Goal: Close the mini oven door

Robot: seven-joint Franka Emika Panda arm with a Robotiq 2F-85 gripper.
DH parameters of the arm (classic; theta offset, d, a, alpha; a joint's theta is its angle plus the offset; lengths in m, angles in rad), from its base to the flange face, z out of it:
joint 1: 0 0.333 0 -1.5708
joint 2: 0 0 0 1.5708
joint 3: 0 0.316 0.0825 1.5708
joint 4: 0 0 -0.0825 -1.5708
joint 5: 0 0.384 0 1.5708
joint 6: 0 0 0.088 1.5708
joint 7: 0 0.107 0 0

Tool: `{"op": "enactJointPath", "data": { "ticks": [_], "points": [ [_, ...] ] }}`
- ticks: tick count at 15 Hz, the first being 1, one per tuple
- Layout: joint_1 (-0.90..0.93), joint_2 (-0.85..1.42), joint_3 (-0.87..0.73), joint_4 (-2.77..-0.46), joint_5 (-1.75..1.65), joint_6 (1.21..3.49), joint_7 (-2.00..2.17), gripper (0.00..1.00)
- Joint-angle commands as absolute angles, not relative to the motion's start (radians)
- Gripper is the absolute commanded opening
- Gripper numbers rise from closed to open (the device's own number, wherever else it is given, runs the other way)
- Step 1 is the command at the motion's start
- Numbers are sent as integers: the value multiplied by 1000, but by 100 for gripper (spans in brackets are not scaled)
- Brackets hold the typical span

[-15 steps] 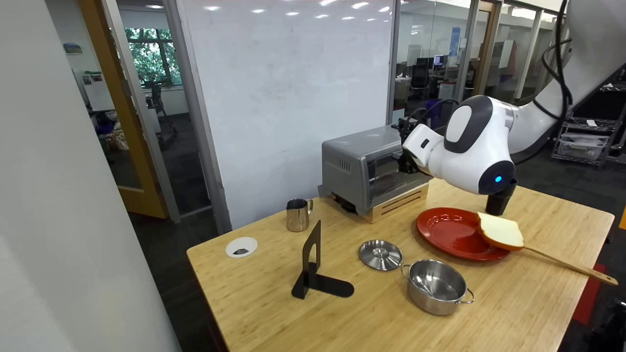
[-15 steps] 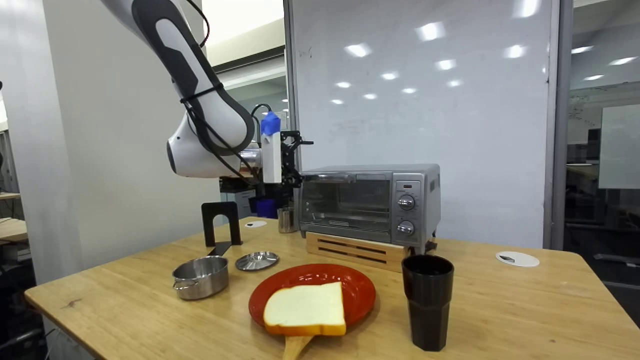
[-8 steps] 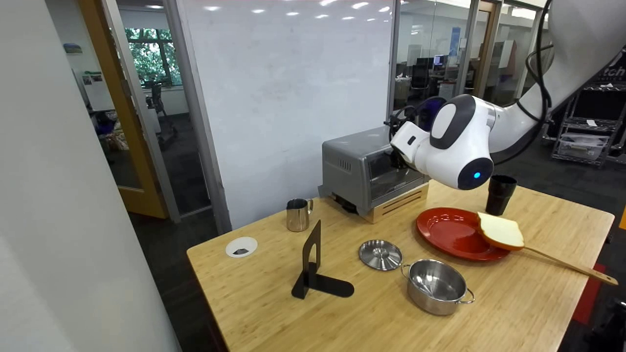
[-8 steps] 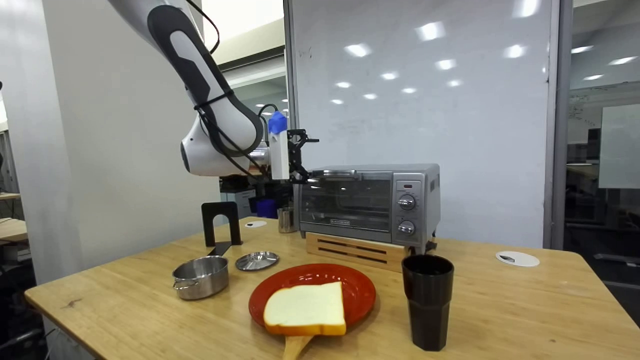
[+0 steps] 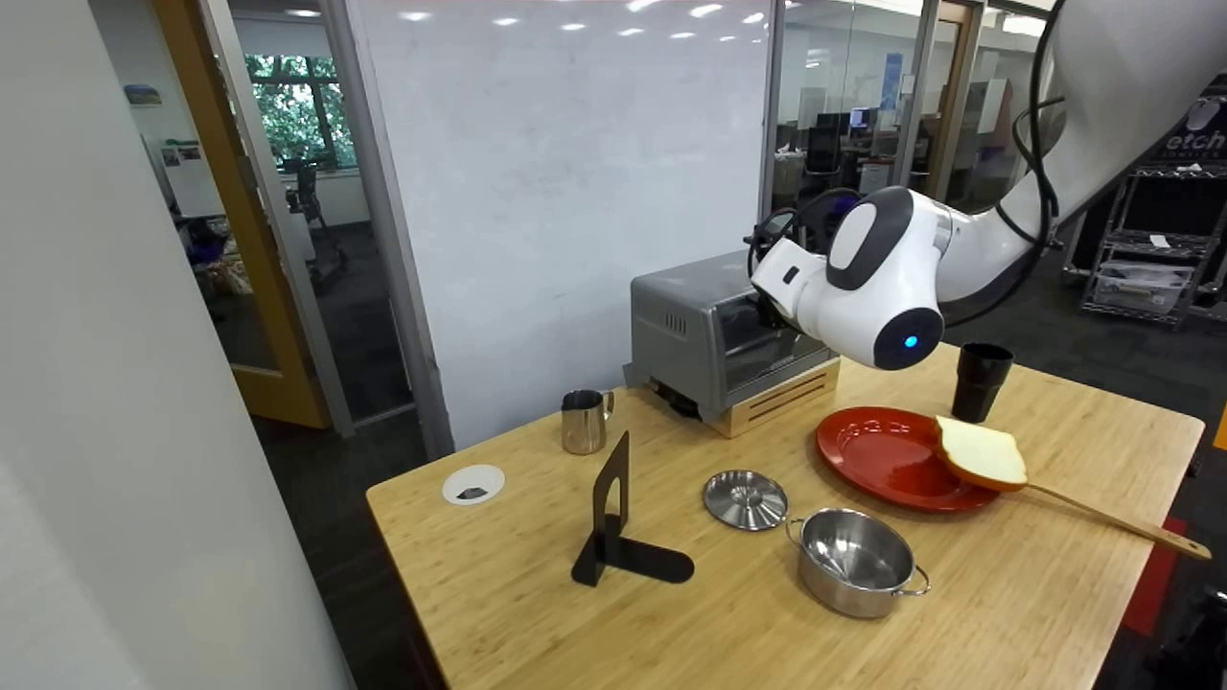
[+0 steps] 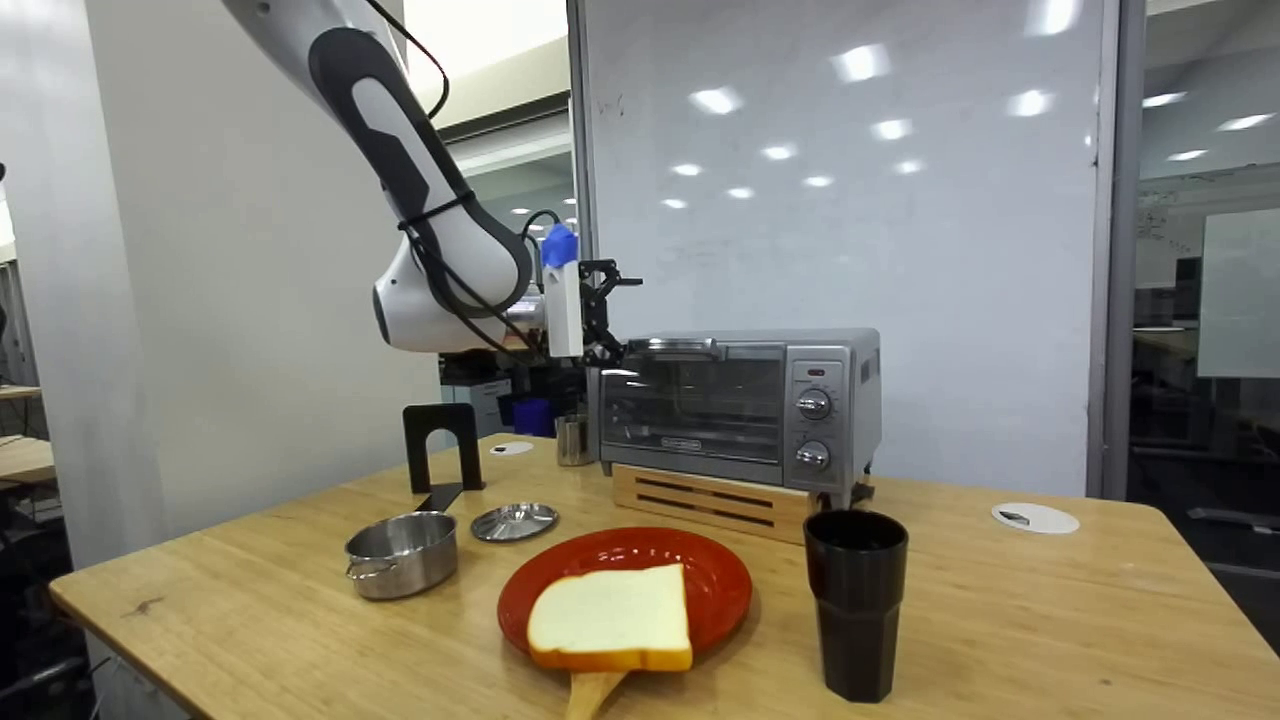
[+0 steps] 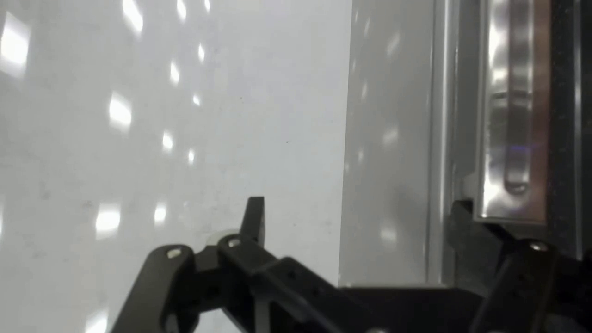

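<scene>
Gripper [image 6: 632, 316] agape nr oven door [image 6: 700, 400], its label [image 6: 682, 444] blurry, bkgd lettering [image 5: 1194, 144] "etch".

Mini oven [image 6: 740, 408] stands behind plate [image 6: 718, 595], rack [image 6: 712, 504] seemingly beneath.

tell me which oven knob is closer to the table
On the mini oven, the lower knob; the upper knob sits higher, under the small display.
</scene>
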State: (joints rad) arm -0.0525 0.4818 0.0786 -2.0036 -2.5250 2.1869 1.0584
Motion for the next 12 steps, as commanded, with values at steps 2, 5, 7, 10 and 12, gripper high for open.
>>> {"op": "enactJointPath", "data": {
  "ticks": [2,5,7,10,12],
  "points": [
    [-60,496,82,-1988,-2496,2202,1014,100],
    [-53,477,92,-2018,-2479,2198,1026,100],
    [-48,472,98,-2033,-2468,2189,1030,100],
    [-34,450,112,-2073,-2419,2165,1021,100],
    [-18,420,122,-2116,-2383,2150,1023,100]
  ]
}}
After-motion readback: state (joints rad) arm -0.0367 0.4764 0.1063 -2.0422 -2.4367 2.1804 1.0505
